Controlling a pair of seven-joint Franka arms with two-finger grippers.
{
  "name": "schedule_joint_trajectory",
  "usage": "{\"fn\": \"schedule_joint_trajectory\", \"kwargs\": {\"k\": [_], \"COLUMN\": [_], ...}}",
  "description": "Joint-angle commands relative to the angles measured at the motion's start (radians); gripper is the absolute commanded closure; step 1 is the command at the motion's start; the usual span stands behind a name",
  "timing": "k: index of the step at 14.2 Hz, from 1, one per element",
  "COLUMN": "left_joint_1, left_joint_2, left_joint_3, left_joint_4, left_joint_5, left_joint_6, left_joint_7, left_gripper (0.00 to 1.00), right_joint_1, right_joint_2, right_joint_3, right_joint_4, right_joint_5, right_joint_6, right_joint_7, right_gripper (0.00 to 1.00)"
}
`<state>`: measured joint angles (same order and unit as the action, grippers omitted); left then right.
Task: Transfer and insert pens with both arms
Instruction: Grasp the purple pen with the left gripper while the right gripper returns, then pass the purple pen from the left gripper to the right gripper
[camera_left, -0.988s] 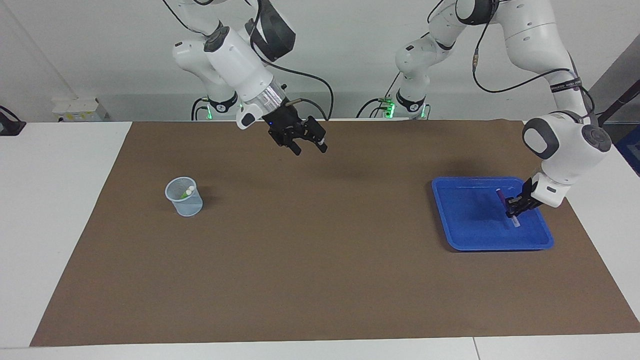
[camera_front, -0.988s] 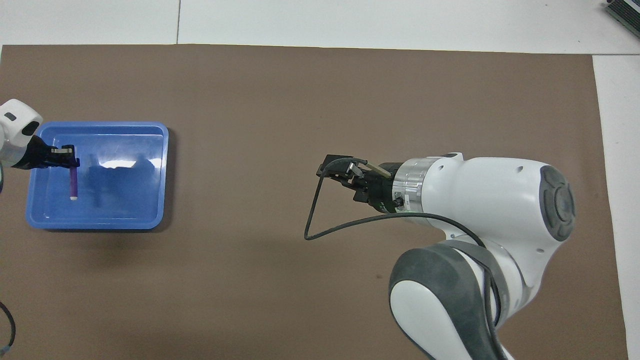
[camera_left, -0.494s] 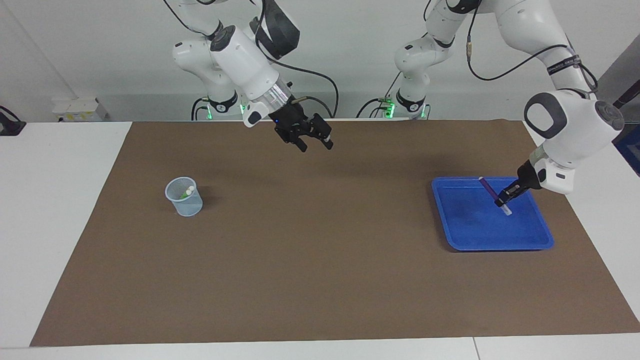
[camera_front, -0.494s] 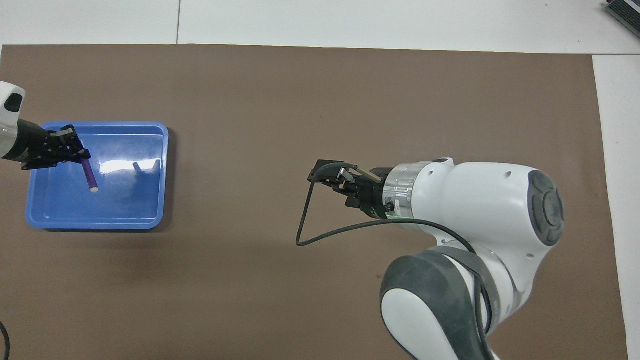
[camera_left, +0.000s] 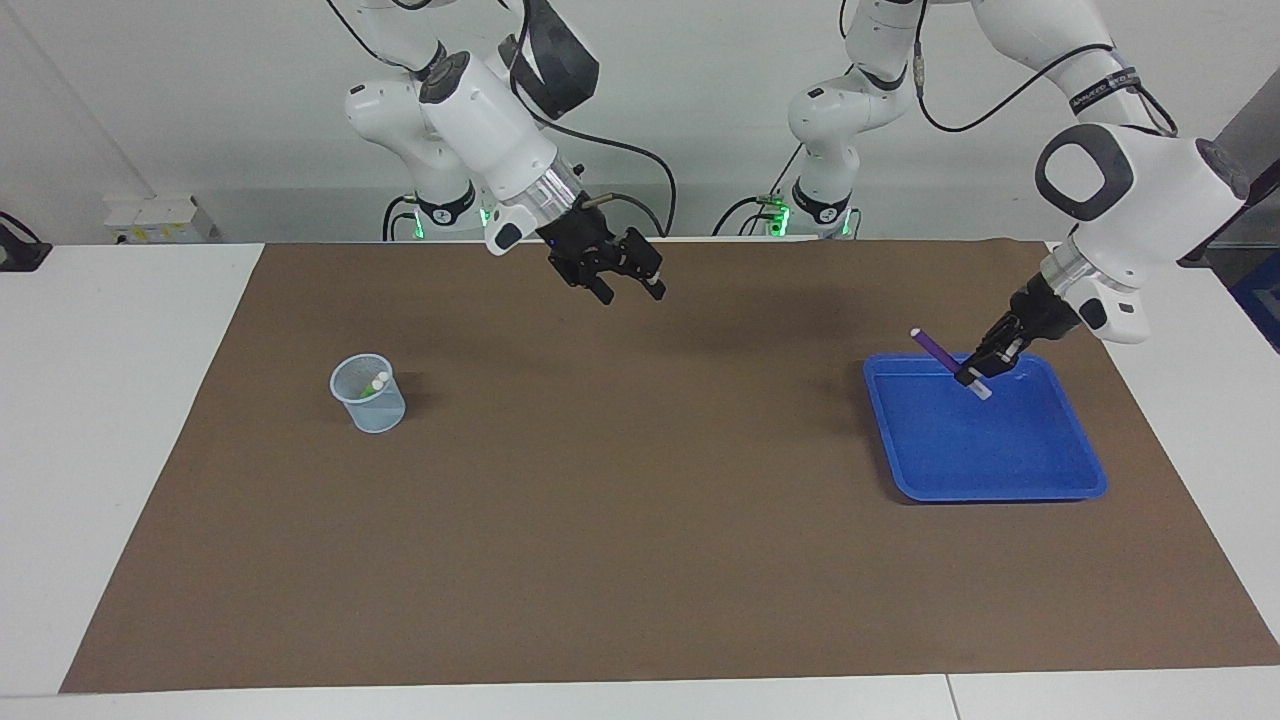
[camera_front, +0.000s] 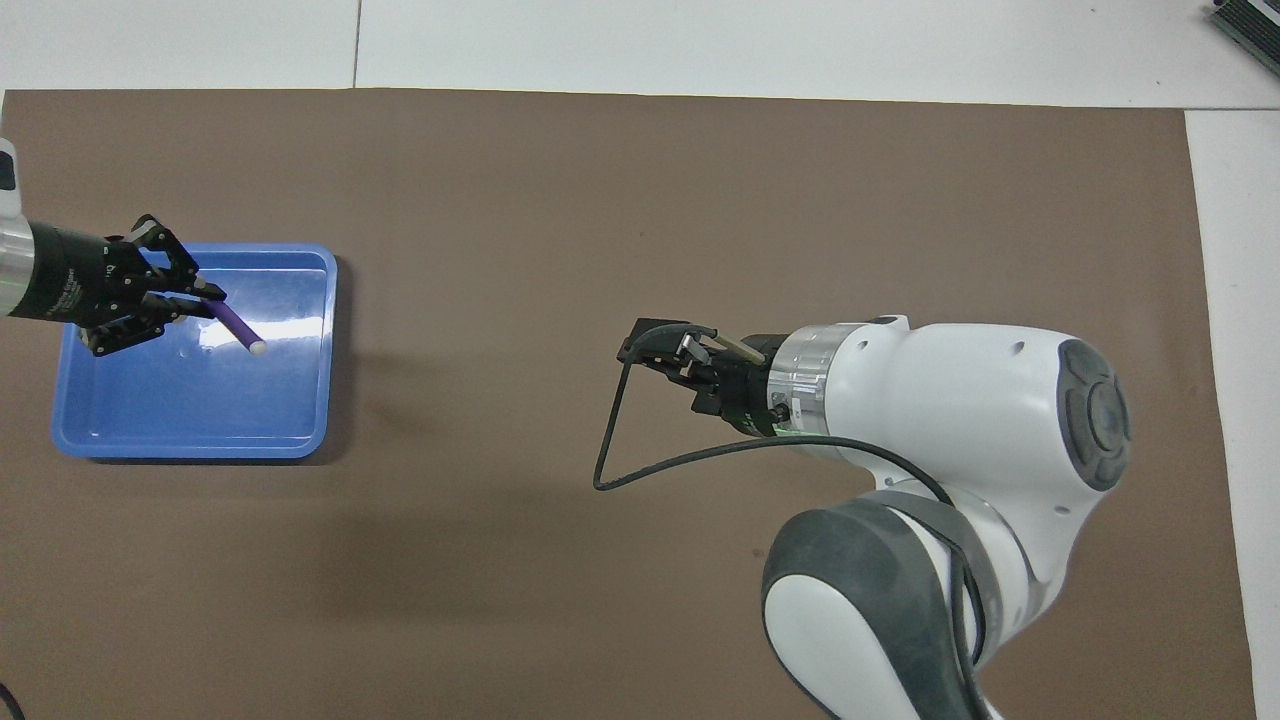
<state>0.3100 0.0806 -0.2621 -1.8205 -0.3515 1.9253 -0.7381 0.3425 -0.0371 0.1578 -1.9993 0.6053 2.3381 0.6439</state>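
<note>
Grasping the purple pen (camera_left: 938, 353) near one end, the left end effector (camera_left: 972, 370) hangs over the tray's (camera_left: 1000, 490) half farther from the robots. The right end effector (camera_left: 627, 290) waits released over bare mat (camera_left: 640, 520); the cup (camera_left: 369, 394) holds two pens.

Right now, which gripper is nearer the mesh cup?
Right. The right gripper hangs over the mat by the mesh cup; the left gripper holds the purple pen over the blue tray.

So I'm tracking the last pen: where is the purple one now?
The slim purple pen is clamped in the left gripper, tilted in the air over the blue plastic tray, at the left arm's end of the table.
</note>
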Motion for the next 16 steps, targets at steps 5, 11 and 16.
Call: {"fn": "schedule_joint_trajectory", "kwargs": {"k": [5,11,16], "left_joint_1": [-0.173,-0.402,-0.5], "left_joint_2": [-0.271,-0.403,-0.438], "left_joint_3": [0.014,0.014,0.012], "left_joint_4": [-0.233,-0.367,-0.459], "left_joint_5": [-0.081,-0.081,-0.148], "left_joint_6": [0.085,0.237,0.424], "left_joint_7": [-0.461,-0.866,-1.02], "left_gripper": [1.0,1.0,1.0], "right_joint_1": [-0.007,0.042,0.116], "right_joint_2": [0.009,0.014,0.017], "right_joint_3": [0.003,0.006,0.006], "right_joint_4": [0.002,0.013,0.005], "right_joint_5": [0.021,0.044,0.059], "right_joint_6": [0.02,0.102,0.22], "right_joint_7": [-0.007,0.011,0.051], "right_gripper": [0.0,0.09,0.0]}}
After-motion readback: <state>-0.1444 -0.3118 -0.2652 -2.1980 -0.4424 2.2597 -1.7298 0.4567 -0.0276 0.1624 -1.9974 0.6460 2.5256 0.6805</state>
